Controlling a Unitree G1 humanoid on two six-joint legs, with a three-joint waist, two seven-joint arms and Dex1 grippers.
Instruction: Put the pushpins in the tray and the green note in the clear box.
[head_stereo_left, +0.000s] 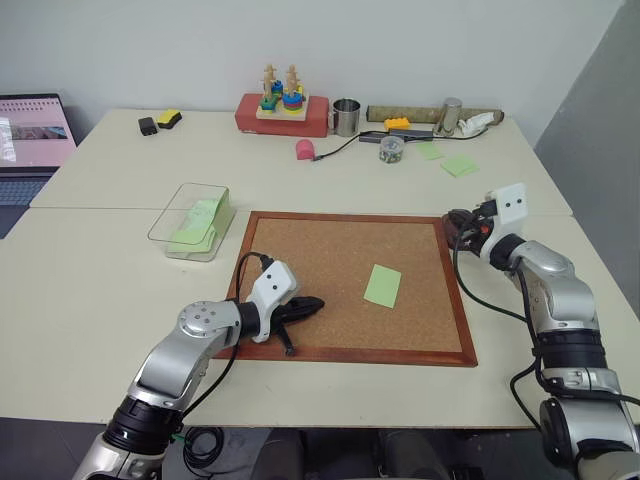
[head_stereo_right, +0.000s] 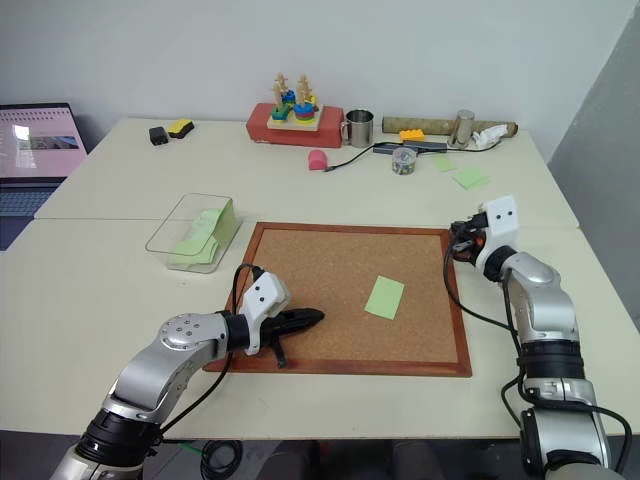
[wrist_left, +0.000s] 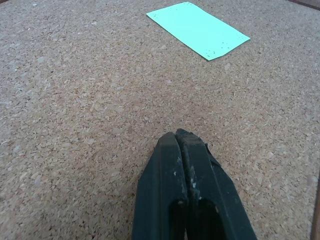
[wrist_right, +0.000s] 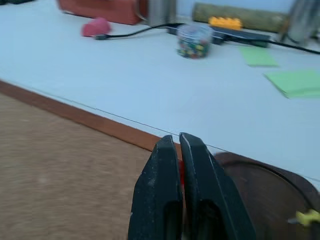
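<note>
My right gripper hovering at tray rim, fingers clenched, possibly pinching red pushpin. Left gripper clenched empty over corkboard, green note lying ahead.

The left gripper lies low with its two black fingers pressed flat together, arm bent inward at the elbow. The right gripper reaches forward nearly level on a stretched arm, jaws pinched on a small red pushpin between the fingertips
</note>
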